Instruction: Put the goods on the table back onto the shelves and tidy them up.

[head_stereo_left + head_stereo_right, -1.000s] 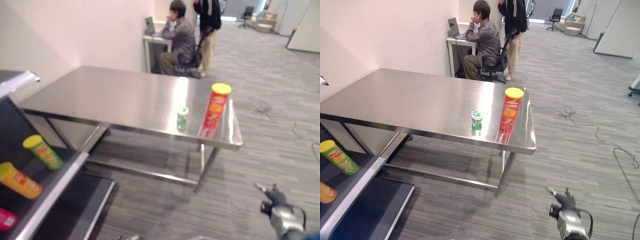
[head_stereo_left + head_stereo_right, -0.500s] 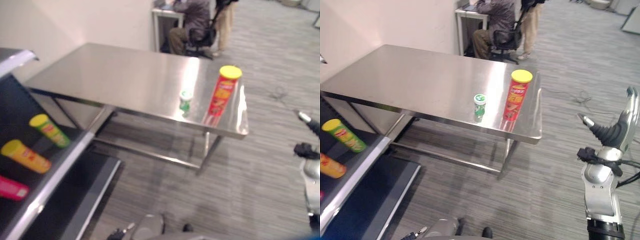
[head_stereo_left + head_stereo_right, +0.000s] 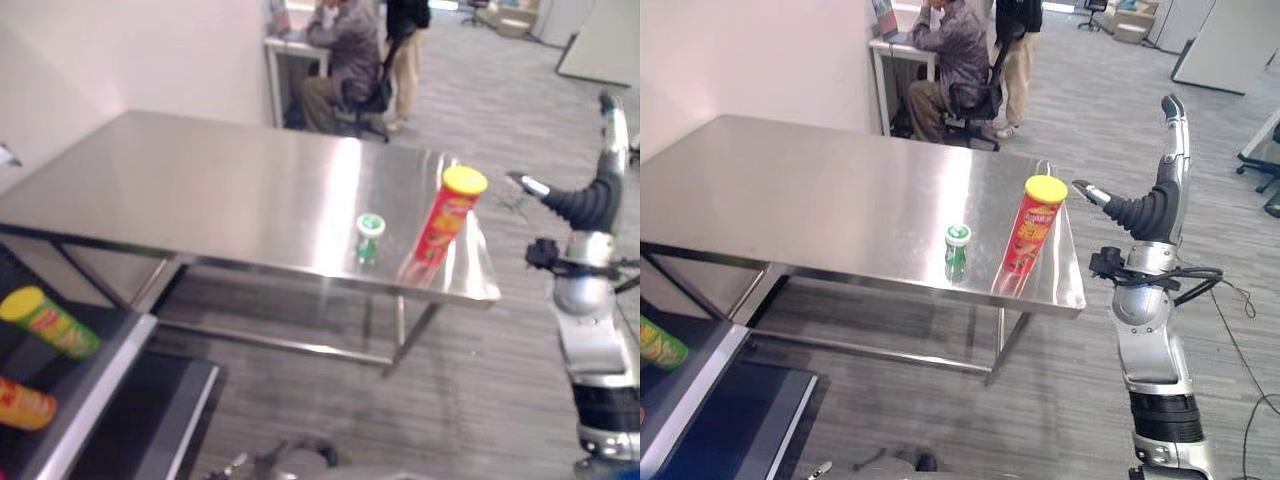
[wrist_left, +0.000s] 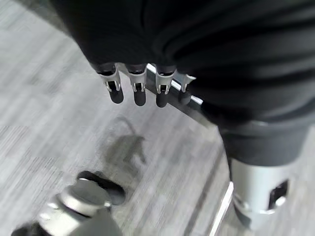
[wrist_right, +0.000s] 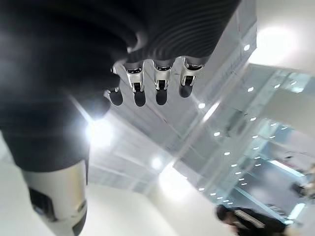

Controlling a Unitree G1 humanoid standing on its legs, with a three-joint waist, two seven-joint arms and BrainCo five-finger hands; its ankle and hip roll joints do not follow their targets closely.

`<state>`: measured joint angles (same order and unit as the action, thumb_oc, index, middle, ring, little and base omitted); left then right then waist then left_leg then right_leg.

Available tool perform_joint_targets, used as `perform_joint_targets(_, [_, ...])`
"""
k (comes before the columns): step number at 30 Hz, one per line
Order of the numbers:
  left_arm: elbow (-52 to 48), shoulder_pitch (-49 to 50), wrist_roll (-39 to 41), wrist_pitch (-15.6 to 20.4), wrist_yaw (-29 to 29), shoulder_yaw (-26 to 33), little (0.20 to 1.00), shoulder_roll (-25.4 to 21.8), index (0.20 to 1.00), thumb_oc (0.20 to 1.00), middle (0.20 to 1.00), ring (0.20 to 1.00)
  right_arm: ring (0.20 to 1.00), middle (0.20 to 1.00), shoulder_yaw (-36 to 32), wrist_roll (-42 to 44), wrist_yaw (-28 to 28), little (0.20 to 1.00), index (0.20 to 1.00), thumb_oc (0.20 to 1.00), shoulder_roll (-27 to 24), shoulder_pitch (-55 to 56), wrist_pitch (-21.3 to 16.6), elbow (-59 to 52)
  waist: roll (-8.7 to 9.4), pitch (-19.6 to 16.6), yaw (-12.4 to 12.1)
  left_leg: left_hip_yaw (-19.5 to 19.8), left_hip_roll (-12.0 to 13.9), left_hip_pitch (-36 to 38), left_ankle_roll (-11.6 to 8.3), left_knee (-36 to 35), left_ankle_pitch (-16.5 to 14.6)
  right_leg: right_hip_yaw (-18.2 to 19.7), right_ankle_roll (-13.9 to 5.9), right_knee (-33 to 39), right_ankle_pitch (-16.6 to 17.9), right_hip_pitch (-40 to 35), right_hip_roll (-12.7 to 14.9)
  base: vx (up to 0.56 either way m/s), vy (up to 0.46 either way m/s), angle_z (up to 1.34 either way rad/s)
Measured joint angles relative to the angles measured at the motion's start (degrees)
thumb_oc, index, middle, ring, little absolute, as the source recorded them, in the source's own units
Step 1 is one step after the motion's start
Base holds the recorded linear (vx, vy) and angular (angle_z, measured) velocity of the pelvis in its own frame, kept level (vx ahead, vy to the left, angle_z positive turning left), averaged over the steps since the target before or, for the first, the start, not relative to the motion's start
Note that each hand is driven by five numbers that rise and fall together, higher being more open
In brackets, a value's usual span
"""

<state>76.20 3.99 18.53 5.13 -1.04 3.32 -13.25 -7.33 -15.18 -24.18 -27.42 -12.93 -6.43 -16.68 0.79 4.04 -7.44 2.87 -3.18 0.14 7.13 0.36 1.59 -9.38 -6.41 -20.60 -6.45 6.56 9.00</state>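
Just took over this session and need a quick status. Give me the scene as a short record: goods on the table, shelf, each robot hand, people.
table: steel table against the wall
goods on table: red chip can with yellow lid, upright near the far right edge; small green cup beside it, apart
shelf: green can and orange can standing on it
right robot hand: raised beside the table's right end, fingers straight, holding nothing
left robot hand: low over the floor, fingers relaxed, empty
people: one person seated at a desk, another standing beyond

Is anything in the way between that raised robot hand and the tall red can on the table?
Nothing visible. The right hand is raised in open air beside the table, empty. The red can stands near that edge, and the small green cup is on its far side.
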Motion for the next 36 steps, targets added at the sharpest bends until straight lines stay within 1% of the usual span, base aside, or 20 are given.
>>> perform_joint_targets(1, [-0.4,-0.2,0.0,0.0,0.0,-0.6,1.0,-0.1,1.0,1.0,1.0,1.0,1.0,1.0,-0.4,0.7,0.0,1.0,1.0,1.0,-0.1,0.1,-0.5,-1.0,0.4,-0.2,0.8,0.7,-0.1,0.0,0.03,-0.6,0.4,1.2,-0.54,6.1,1.0,-0.2,0.1,0.1,-0.144,0.41])
perform_joint_targets(2, [-0.8,-0.2,-0.6,0.0,0.0,-1.5,1.0,0.0,1.0,1.0,1.0,1.0,1.0,1.0,-0.8,0.4,-0.1,1.0,1.0,1.0,-0.4,0.1,-0.5,-1.3,0.47,-0.2,1.2,2.0,-0.4,0.2,-0.69,-1.3,0.8,2.6,-0.66,11.1,2.5,0.0,-0.1,0.17,-0.157,0.72])
perform_joint_targets(3, [-0.9,-0.4,-2.5,0.2,0.0,-2.9,1.0,0.2,1.0,1.0,1.0,1.0,1.0,1.0,-3.1,0.4,-0.1,1.0,1.0,1.0,-2.5,1.5,-0.5,-1.3,0.63,-0.5,2.6,3.7,-0.8,0.4,-0.98,-2.0,1.2,6.4,-1.57,18.8,5.2,-2.3,-0.8,0.12,-0.112,0.77])
perform_joint_targets(5, [-0.8,-0.3,-2.5,0.6,0.1,-2.3,1.0,0.1,1.0,1.0,1.0,1.0,1.0,1.0,-6.4,1.5,0.2,1.0,1.0,1.0,-1.5,2.9,-0.4,-2.1,1.52,-0.9,3.0,4.0,-1.4,1.7,-1.15,-3.2,1.1,7.3,-1.29,20.4,7.4,-2.5,-0.7,0.12,-0.092,0.41])
perform_joint_targets(6, [-0.7,1.1,-2.5,0.6,0.0,-1.4,1.0,0.0,1.0,1.0,1.0,1.0,1.0,1.0,-6.9,3.4,0.2,1.0,1.0,1.0,-0.2,3.2,-1.5,-2.6,2.75,-1.5,2.7,3.6,-2.0,3.6,-1.58,-4.5,0.8,7.3,-1.01,21.9,10.5,-3.5,-0.4,0.11,-0.104,-0.11])
perform_joint_targets(8, [-0.7,2.5,-2.4,0.6,0.0,-0.4,1.0,-0.4,1.0,1.0,1.0,1.0,1.0,1.0,-7.2,5.2,0.8,1.0,1.0,1.0,-0.2,3.6,-2.9,-2.6,4.48,-2.6,2.7,3.5,-2.6,4.4,-2.55,-5.3,0.1,7.3,-0.54,23.8,13.8,-4.8,-0.1,0.07,-0.101,-0.13])
perform_joint_targets(9, [-1.0,3.4,-2.3,0.7,0.1,1.3,1.0,0.0,1.0,1.0,1.0,1.0,1.0,1.0,-9.1,5.2,1.9,1.0,1.0,1.0,-1.5,5.5,-3.9,-2.9,5.77,-3.1,2.2,3.9,-2.2,4.9,-4.13,-5.3,-1.1,7.0,-0.79,25.8,14.0,-6.3,-0.8,0.05,-0.107,-0.03])
perform_joint_targets(11, [-1.0,3.8,-2.3,0.6,0.5,1.3,1.0,0.8,1.0,1.0,1.0,1.0,1.0,1.0,-9.7,5.3,2.4,1.0,1.0,1.0,-3.6,6.0,-4.1,-2.9,5.74,-3.1,2.6,4.3,-0.9,4.7,-4.82,-5.3,-1.5,6.6,-0.22,25.8,13.6,-6.3,-2.1,0.04,-0.097,0.03])
perform_joint_targets(12, [-0.7,3.7,-2.2,0.6,1.4,1.7,1.0,1.4,1.0,1.0,1.0,1.0,1.0,1.0,-9.8,5.5,3.8,1.0,1.0,1.0,-7.4,7.5,-4.1,-2.9,5.89,-3.1,2.7,4.5,0.4,4.7,-5.9,-5.3,-2.1,5.8,0.44,25.8,13.2,-6.4,-3.4,0.04,-0.091,0.06])
perform_joint_targets(14, [-0.2,3.7,-2.2,0.6,2.0,2.1,1.0,1.6,1.0,1.0,1.0,1.0,1.0,1.0,-10.4,7.9,6.0,1.0,1.0,1.0,-9.1,7.9,-4.6,-3.2,6.1,-3.2,3.1,4.8,1.8,4.5,-6.74,-5.2,-2.5,5.5,1.03,25.8,12.8,-6.4,-4.7,0.03,-0.067,0.05])
perform_joint_targets(16, [-0.2,3.8,-1.6,0.7,2.5,4.8,1.0,1.5,1.0,1.0,1.0,1.0,1.0,1.0,-11.6,11.9,9.0,1.0,1.0,1.0,-10.4,9.9,-5.4,-3.7,6.45,-3.3,3.1,5.3,2.8,4.5,-7.37,-5.1,-2.8,5.2,1.61,25.8,12.4,-6.4,-5.8,0.02,-0.048,0.04])
perform_joint_targets(19, [-0.1,4.1,-1.6,0.6,3.1,4.8,1.0,1.5,1.0,1.0,1.0,1.0,1.0,1.0,-11.6,17.3,12.9,1.0,1.0,1.0,-12.6,11.1,-6.5,-3.7,6.51,-3.3,3.5,5.5,3.5,4.2,-7.75,-5.0,-3.0,5.1,1.92,25.8,12.2,-6.3,-6.4,0.05,-0.045,0.05])
perform_joint_targets(20, [0.0,4.4,-1.3,0.7,4.0,4.8,1.0,1.5,1.0,1.0,1.0,1.0,1.0,1.0,-11.0,23.1,17.4,1.0,1.0,1.0,-15.7,12.2,-7.0,-3.6,6.56,-3.3,4.0,5.8,3.8,4.0,-8.27,-4.9,-3.2,4.5,2.19,26.0,12.1,-6.3,-6.6,0.01,-0.019,0.11])
perform_joint_targets(22, [0.4,4.4,-1.1,0.7,4.8,5.2,1.0,1.6,1.0,1.0,1.0,1.0,1.0,1.0,-10.7,27.2,21.3,1.0,1.0,1.0,-18.7,13.3,-7.6,-3.6,6.58,-3.3,4.1,5.8,3.9,3.9,-8.3,-4.9,-3.2,4.4,2.21,26.0,12.0,-6.3,-6.7,0.01,-0.009,0.05])
perform_joint_targets(23, [0.5,4.6,-1.1,0.7,5.2,5.3,1.0,1.6,1.0,1.0,1.0,1.0,1.0,1.0,-9.9,28.6,23.1,1.0,1.0,1.0,-20.3,13.5,-7.9,-3.6,6.6,-3.3,4.1,5.8,3.9,3.9,-8.3,-4.9,-3.2,4.4,2.18,26.0,11.9,-6.3,-6.7,0.0,0.0,0.0])
perform_joint_targets(27, [0.5,4.4,-1.1,1.1,5.9,5.0,1.0,1.4,1.0,1.0,1.0,1.0,1.0,1.0,-4.7,35.0,29.0,1.0,1.0,1.0,-23.1,13.3,-7.9,-3.5,6.84,-3.4,4.1,5.7,3.8,3.9,-8.3,-4.9,-3.2,4.6,2.21,26.0,11.9,-6.2,-6.7,0.0,0.0,0.0])
perform_joint_targets(29, [0.4,4.4,-1.0,1.1,6.1,3.4,1.0,1.2,1.0,1.0,1.0,1.0,1.0,1.0,-2.0,36.9,30.5,1.0,1.0,1.0,-24.6,13.1,-7.8,-2.8,6.99,-3.6,4.1,5.6,3.8,3.9,-8.3,-4.8,-3.2,4.6,2.35,26.0,12.0,-6.2,-6.6,0.0,0.0,0.0])
perform_joint_targets(32, [0.3,4.3,-1.0,1.2,6.3,1.3,1.0,0.8,1.0,1.0,1.0,1.0,1.0,1.0,4.7,38.9,31.7,1.0,1.0,1.0,-25.5,7.8,-7.5,1.1,7.11,-3.7,4.1,5.1,3.7,3.8,-8.19,-4.2,-3.3,5.1,2.5,26.0,12.1,-6.2,-6.6,-0.01,0.011,-0.07])
perform_joint_targets(34, [-0.2,4.0,-0.9,1.4,6.3,1.1,1.0,0.8,1.0,1.0,1.0,1.0,1.0,1.0,8.9,38.9,32.7,1.0,1.0,1.0,-27.0,5.5,-6.9,2.5,7.07,-3.7,3.7,5.2,3.6,3.8,-8.19,-4.2,-3.3,5.2,2.51,26.0,12.1,-6.2,-6.6,0.0,0.007,0.02])
perform_joint_targets(36, [-0.2,3.9,-0.9,1.4,6.3,1.1,1.0,0.8,1.0,1.0,1.0,1.0,1.0,1.0,11.6,38.8,33.3,1.0,1.0,1.0,-27.3,3.6,-6.4,4.0,7.13,-3.8,3.4,5.4,3.6,3.7,-8.19,-4.1,-3.3,5.1,2.52,25.9,12.1,-6.2,-6.6,0.01,0.02,0.04])
